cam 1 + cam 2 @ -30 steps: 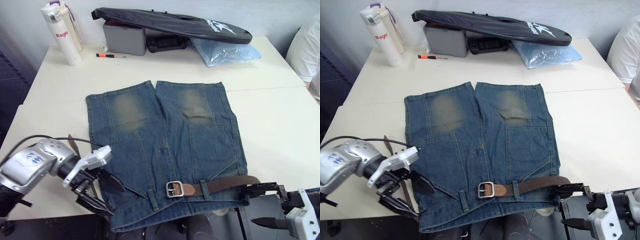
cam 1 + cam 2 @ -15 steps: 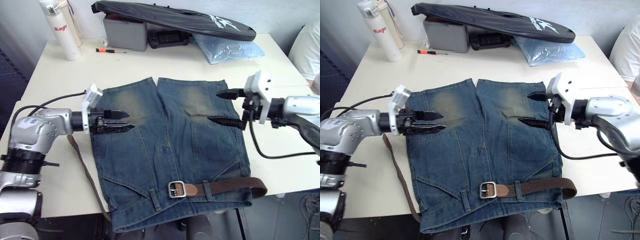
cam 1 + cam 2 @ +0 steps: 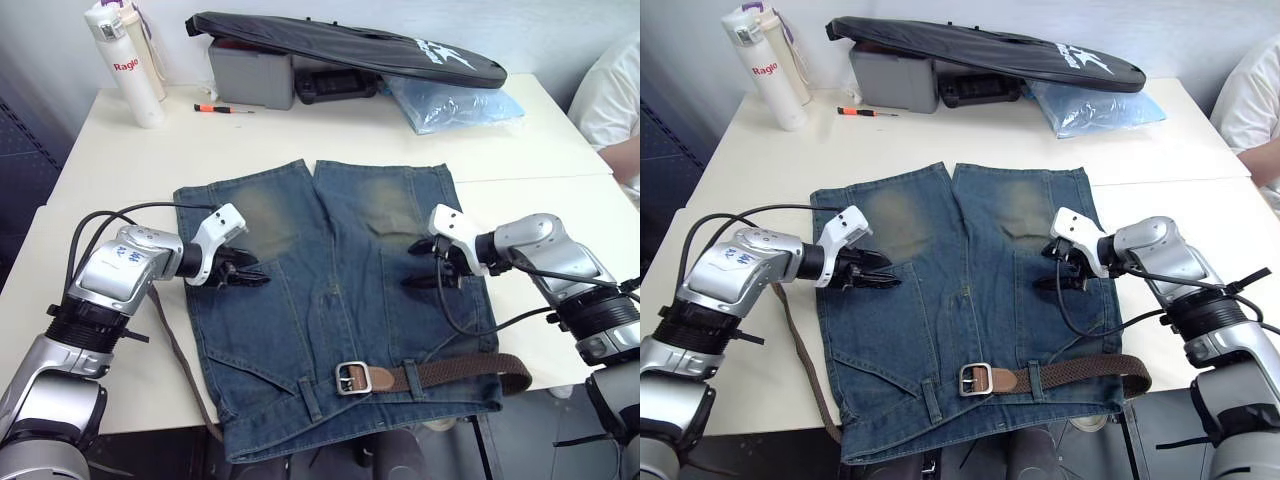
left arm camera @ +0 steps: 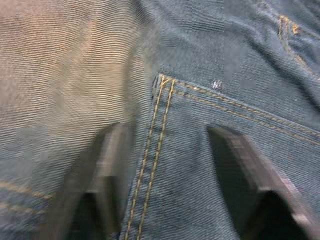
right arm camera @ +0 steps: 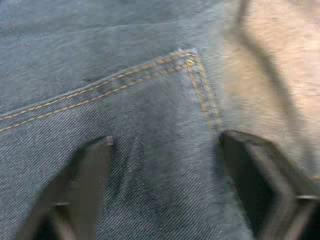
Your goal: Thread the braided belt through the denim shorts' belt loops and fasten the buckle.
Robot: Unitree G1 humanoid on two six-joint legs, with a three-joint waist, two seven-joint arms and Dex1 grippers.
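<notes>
The denim shorts lie flat on the table, waistband at the near edge. The braided belt runs along the waistband under a belt loop, and its silver buckle is fastened on the tan tip. More of the belt trails along the shorts' left side. My left gripper is open, its fingertips on the left leg's stitched panel around the panel corner. My right gripper is open too, its fingertips on the right leg's stitched panel beside the stitched corner.
At the back of the table stand a white bottle, an orange screwdriver, a grey box under a long black bag, and a blue plastic bag. A person's white sleeve shows at the right edge.
Both grippers have come down from the near edge of the table onto the stitched panels of the shorts' legs, farther from me. Their fingers stand closer together than before.
</notes>
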